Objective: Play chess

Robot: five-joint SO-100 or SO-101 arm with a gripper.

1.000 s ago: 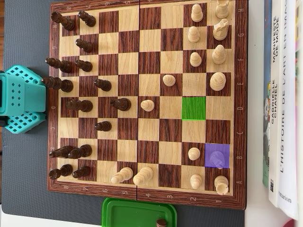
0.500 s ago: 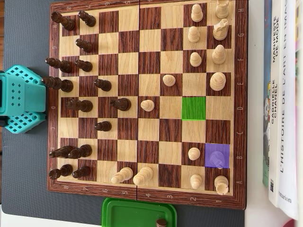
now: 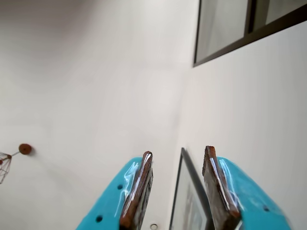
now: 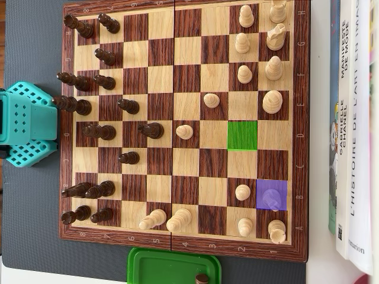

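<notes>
A: How is the gripper [image 3: 177,191] set?

B: Spread part-way and empty, pointing up at a wall and a window frame [image 3: 240,38], touching nothing.

A: And the chessboard [image 4: 183,248]?

B: Flat on the counter. At its lower right a light piece [image 4: 272,198] sits on a purple-tinted square; a green-tinted square [image 4: 242,135] lies further in, probably the destination.
</notes>
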